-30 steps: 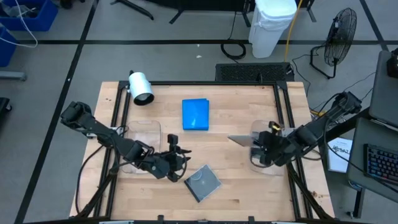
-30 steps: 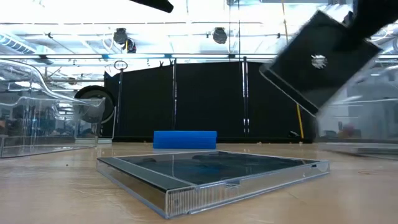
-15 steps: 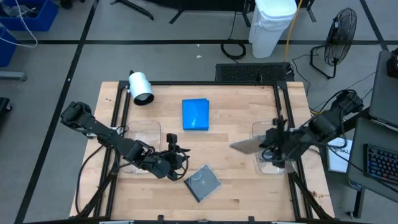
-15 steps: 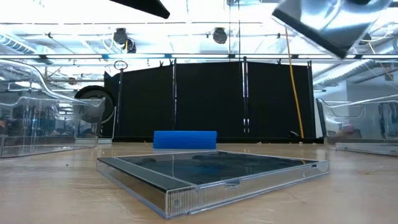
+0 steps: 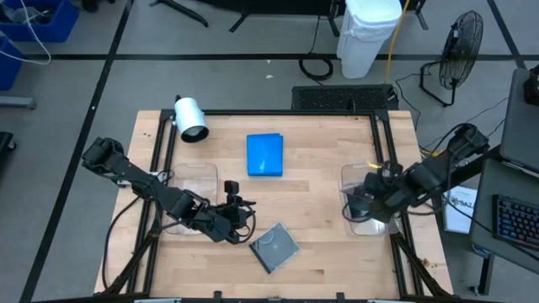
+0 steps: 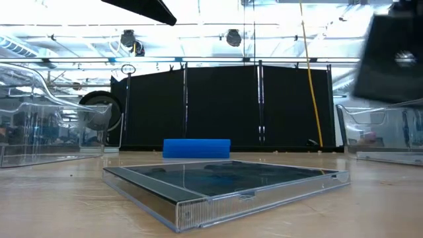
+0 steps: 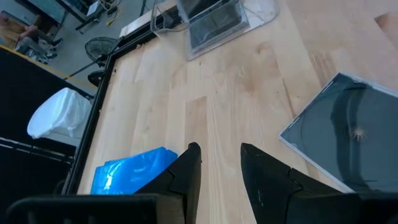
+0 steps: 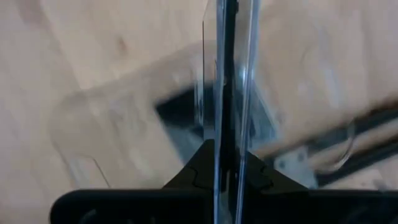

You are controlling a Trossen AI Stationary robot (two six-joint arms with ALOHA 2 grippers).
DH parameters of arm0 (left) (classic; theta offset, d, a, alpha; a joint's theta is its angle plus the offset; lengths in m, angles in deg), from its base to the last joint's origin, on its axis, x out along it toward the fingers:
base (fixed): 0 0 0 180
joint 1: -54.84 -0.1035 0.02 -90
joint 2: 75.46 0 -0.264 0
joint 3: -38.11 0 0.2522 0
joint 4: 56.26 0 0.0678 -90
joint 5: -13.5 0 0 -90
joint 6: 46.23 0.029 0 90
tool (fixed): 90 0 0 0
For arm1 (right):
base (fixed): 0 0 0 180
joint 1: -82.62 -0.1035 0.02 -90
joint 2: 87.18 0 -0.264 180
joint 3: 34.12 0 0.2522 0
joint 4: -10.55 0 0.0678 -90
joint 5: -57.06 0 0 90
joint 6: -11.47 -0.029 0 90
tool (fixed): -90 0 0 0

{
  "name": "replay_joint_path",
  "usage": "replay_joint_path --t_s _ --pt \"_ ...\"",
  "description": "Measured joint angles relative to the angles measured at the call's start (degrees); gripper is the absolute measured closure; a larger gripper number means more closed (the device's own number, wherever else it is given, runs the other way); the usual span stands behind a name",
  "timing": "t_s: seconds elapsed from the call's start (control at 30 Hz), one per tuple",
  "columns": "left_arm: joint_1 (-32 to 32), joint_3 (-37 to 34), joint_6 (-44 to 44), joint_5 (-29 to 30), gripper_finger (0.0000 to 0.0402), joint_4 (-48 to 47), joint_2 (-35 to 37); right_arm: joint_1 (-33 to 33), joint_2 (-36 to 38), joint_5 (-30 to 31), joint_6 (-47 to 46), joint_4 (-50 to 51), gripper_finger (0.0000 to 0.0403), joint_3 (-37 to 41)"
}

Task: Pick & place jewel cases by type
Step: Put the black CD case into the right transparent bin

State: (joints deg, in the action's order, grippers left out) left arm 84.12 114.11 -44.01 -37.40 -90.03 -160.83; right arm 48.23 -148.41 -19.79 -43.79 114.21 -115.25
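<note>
**Right arm: dark case edge-on above right tray**

The clear tray (image 5: 358, 206) sits at centre right of the high view. The right gripper (image 8: 225, 163), clamped on a dark jewel case (image 8: 225, 74), holds it vertical directly above the tray. The left gripper (image 7: 219, 168), fingers slightly apart and empty, waits beside the grey jewel case (image 5: 274, 247), lower centre.
</note>
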Motion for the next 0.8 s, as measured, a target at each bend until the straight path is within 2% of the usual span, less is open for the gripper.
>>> replay_joint_path --t_s 0.23,0.4,0.57,0.8 --pt "0.0 -0.02 0.02 0.0 0.0282 0.03 0.0 0.7 -3.92 -0.9 -2.91 -1.56 0.0392 8.92" --pt "0.0 -0.02 0.04 -0.02 0.0282 0.04 0.0 0.7 -6.49 -0.82 -2.77 -2.42 0.0392 10.37" --pt "0.0 -0.02 0.04 -0.01 0.0282 0.04 0.0 1.24 -7.55 1.84 -3.14 -3.42 0.0393 10.37" --pt "0.0 -0.02 0.07 0.0 0.0282 0.07 0.0 1.39 -7.86 8.47 -9.93 -2.69 0.0393 10.01"
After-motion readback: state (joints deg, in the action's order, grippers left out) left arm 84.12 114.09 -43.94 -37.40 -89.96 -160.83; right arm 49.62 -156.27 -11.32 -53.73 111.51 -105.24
